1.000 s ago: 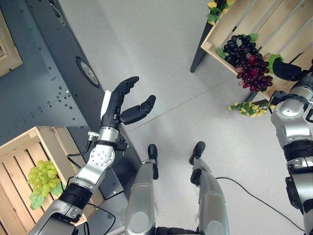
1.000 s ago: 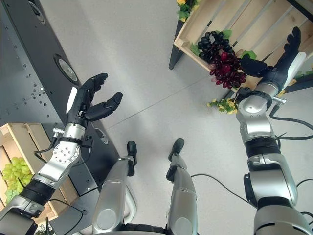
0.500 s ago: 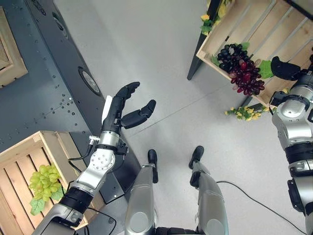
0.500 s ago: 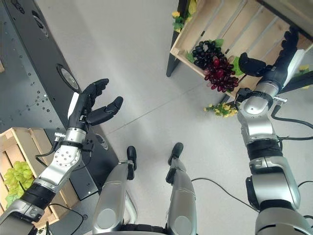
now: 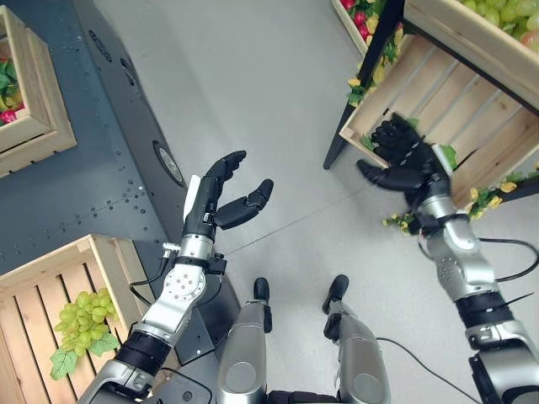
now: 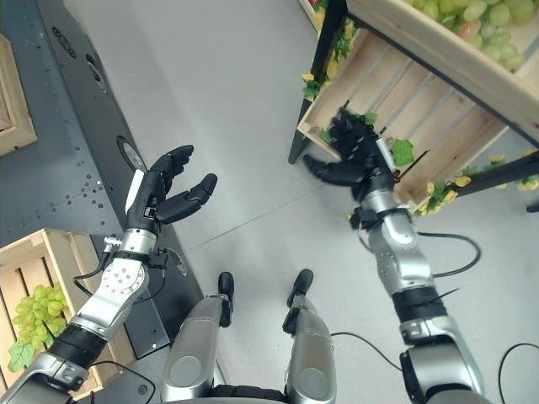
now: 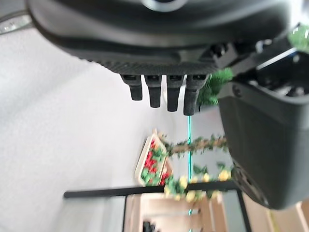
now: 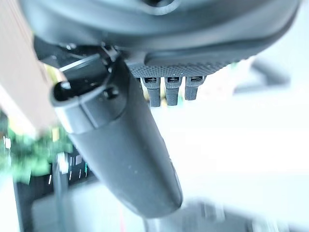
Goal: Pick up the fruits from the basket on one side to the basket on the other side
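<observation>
A bunch of green grapes (image 5: 80, 316) lies in the wooden crate (image 5: 50, 257) at my lower left. My left hand (image 5: 221, 189) hangs open in the air above the floor beside that crate, holding nothing. To the right, my right hand (image 5: 402, 160) is open, fingers spread, at the front left corner of the slatted wooden crate (image 5: 459, 105) on the lower shelf. It covers the spot where the dark grape bunch lay, and the bunch is hidden behind it. A green leaf (image 6: 402, 151) shows beside the hand. The right wrist view shows straight fingers (image 8: 166, 89) and nothing between them and the thumb.
Above the right crate another crate holds green grapes (image 5: 497, 13). A black stand leg (image 5: 362, 93) runs down by the crate's corner, and yellow flowers (image 5: 404, 220) lie on the floor below. A dark metal platform (image 5: 84, 168) and a crate with red fruit (image 5: 34, 126) sit left.
The camera has shifted. My right hand has swung left from beside the crate to its front corner, over the dark grapes. The left hand has kept its pose.
</observation>
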Motion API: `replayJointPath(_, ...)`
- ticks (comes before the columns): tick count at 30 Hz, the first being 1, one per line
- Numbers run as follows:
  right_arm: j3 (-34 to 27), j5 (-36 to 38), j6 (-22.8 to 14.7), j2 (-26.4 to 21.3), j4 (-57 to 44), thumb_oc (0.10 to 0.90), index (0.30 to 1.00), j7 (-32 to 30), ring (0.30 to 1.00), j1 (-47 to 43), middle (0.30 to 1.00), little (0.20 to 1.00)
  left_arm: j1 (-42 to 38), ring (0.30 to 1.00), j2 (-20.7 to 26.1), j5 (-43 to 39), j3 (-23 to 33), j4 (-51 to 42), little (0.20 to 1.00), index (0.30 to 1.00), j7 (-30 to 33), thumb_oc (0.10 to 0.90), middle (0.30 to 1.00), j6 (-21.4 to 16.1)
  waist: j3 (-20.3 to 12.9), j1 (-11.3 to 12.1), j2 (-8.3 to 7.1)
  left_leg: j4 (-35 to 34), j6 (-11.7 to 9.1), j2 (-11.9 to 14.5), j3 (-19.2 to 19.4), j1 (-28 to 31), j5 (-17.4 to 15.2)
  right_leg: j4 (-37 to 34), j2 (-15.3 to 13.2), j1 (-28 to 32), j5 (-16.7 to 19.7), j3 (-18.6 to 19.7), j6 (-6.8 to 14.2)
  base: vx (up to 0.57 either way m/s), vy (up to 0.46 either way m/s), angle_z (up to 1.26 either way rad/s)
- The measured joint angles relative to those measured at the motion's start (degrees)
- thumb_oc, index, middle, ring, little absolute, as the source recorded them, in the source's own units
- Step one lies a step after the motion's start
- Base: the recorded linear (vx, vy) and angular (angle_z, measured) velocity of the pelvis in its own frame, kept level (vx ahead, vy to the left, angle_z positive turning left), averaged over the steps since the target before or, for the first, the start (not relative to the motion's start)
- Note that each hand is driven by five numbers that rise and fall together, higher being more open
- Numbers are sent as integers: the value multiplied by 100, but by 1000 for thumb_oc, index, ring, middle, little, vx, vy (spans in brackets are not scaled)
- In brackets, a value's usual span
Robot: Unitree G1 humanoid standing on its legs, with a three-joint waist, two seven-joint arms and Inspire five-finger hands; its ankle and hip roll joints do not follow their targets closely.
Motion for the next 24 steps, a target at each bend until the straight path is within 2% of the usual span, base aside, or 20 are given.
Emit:
replayJointPath(5, 180, 232, 268, 293, -610, 800, 900, 675, 900, 457, 900, 900, 230, 900, 4, 80, 318, -148, 900, 900, -94, 800, 900, 0, -15, 155, -79, -55, 55, -144, -90, 216, -61, -225, -79, 355, -25, -96, 103, 91, 203, 17)
replayJointPath(6, 174, 286, 296, 433, -704, 800, 900, 697, 900, 609, 900, 900, 305, 900, 3, 83, 351, -183, 900, 900, -132, 800, 900, 0, -19, 168, -90, -71, 80, -217, -185, 272, -61, -227, -132, 467, -50, -158, 229, 116, 277, 32)
replayJointPath(10, 282, 397, 423, 714, -1044, 800, 900, 748, 900, 1109, 900, 900, 642, 900, 4, 172, 441, -444, 900, 900, -201, 800, 900, -1, -83, 210, -202, -149, 210, -393, -292, 444, -94, -265, -284, 705, -84, -219, 356, 90, 208, 26)
replayJointPath(12, 455, 390, 490, 751, -1146, 800, 900, 756, 900, 1244, 900, 900, 723, 900, -2, 190, 497, -442, 900, 900, -289, 800, 900, 3, -99, 171, -221, -129, 280, -435, -381, 507, -142, 26, -360, 723, -5, -160, 431, 99, 179, 32)
replayJointPath(14, 651, 381, 570, 747, -1340, 800, 900, 760, 900, 1549, 900, 900, 861, 900, 4, 205, 565, -443, 900, 900, -416, 800, 900, 4, -135, 144, -211, -152, 342, -383, -514, 699, -189, 692, -441, 606, 11, 57, 387, 124, 109, 31)
replayJointPath(16, 891, 380, 646, 756, -1419, 800, 900, 773, 900, 1823, 900, 900, 1095, 900, 12, 248, 667, -443, 900, 900, -512, 800, 900, 6, -337, 180, -268, -242, 403, -410, -610, 836, -219, 1434, -524, 367, -148, 255, 159, 165, -5, 26)
replayJointPath(17, 926, 378, 663, 770, -1440, 800, 900, 782, 900, 1930, 900, 900, 1166, 900, 12, 259, 683, -443, 900, 900, -533, 800, 900, 12, -395, 179, -262, -337, 414, -451, -725, 916, -174, 1538, -504, 342, -245, 319, 109, 166, -80, 54)
replayJointPath(18, 934, 378, 692, 819, -1463, 800, 900, 837, 900, 2155, 900, 900, 1275, 900, 23, 286, 717, -443, 900, 900, -572, 800, 900, 12, -536, 153, -251, -617, 413, -473, -870, 1058, -24, 1596, -378, 365, -359, 574, 14, 129, -95, 54)
replayJointPath(20, 930, 381, 707, 834, -1458, 800, 900, 874, 900, 2291, 900, 900, 1340, 900, 14, 286, 740, -444, 900, 900, -558, 800, 900, 15, -624, 161, -204, -1022, 394, -496, -1096, 1319, 158, 1482, -219, 389, -453, 707, -33, 167, -162, 54)
replayJointPath(21, 920, 384, 707, 854, -1430, 800, 900, 874, 900, 2332, 900, 900, 1336, 900, 7, 286, 734, -444, 900, 900, -551, 800, 900, 24, -633, 82, -156, -1299, 381, -492, -1257, 1494, 291, 1130, -52, 468, -504, 933, 37, 178, -247, 65)
replayJointPath(24, 909, 379, 712, 876, -1218, 800, 900, 869, 900, 2375, 900, 900, 1325, 900, -113, 301, 698, -441, 900, 900, -554, 800, 900, 29, -715, -194, -92, -1622, 298, -520, -1711, 1762, 373, 252, 207, 523, -413, 1490, 175, 133, -238, 86)
